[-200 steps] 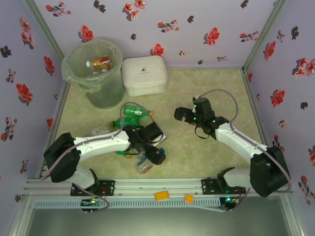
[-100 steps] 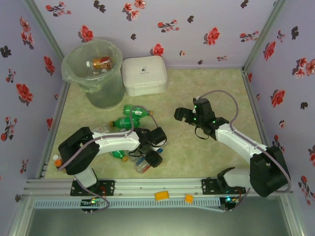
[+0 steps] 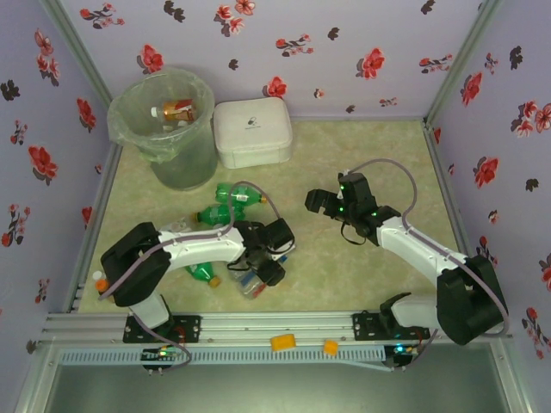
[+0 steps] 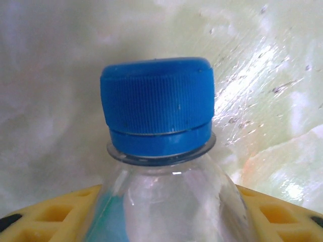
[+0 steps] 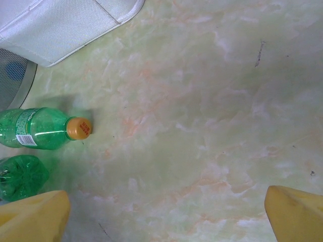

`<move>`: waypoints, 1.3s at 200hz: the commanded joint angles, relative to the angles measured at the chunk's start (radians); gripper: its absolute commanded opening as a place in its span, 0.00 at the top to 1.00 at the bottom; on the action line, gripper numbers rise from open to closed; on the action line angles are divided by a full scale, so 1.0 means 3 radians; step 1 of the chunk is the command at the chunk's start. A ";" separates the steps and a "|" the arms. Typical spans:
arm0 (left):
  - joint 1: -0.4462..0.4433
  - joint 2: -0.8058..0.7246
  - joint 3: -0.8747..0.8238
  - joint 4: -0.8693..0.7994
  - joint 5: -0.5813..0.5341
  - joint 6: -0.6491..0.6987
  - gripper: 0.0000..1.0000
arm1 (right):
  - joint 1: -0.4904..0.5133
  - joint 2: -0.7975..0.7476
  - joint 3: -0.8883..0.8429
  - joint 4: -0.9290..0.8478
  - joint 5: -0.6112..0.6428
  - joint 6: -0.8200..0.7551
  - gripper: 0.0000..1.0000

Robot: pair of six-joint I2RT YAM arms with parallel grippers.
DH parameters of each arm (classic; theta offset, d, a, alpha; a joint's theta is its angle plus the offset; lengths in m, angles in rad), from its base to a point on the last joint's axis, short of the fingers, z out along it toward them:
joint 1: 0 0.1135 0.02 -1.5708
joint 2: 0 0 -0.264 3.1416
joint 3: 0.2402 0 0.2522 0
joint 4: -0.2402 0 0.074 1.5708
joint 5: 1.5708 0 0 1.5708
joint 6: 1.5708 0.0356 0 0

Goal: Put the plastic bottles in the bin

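My left gripper (image 3: 265,270) is low over the cluster of plastic bottles at the near left. In the left wrist view its yellow fingers (image 4: 45,212) press both sides of a clear bottle (image 4: 166,201) with a blue cap (image 4: 157,103) and a blue label. Green bottles lie near it (image 3: 232,192) (image 3: 221,213) (image 3: 201,274). The bin (image 3: 172,163) stands at the back left with a bottle (image 3: 178,110) inside. My right gripper (image 3: 317,200) (image 5: 164,222) hovers open over bare floor, right of a green bottle with an orange cap (image 5: 45,130).
A white rounded box (image 3: 251,131) (image 5: 60,25) sits next to the bin. A small orange bottle (image 3: 99,280) with a white cap lies by the left wall and a clear one (image 3: 176,229) lies under my left arm. Floral walls close in three sides. Open floor lies centre and right.
My left arm came down and its gripper closed on the clear bottle. The right arm has not moved.
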 commanded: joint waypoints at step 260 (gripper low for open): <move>0.2761 -0.0443 0.2205 0.0997 -0.0441 0.0550 0.59 | 0.0101 0.0169 -0.0464 0.1726 -0.0895 0.0793 0.00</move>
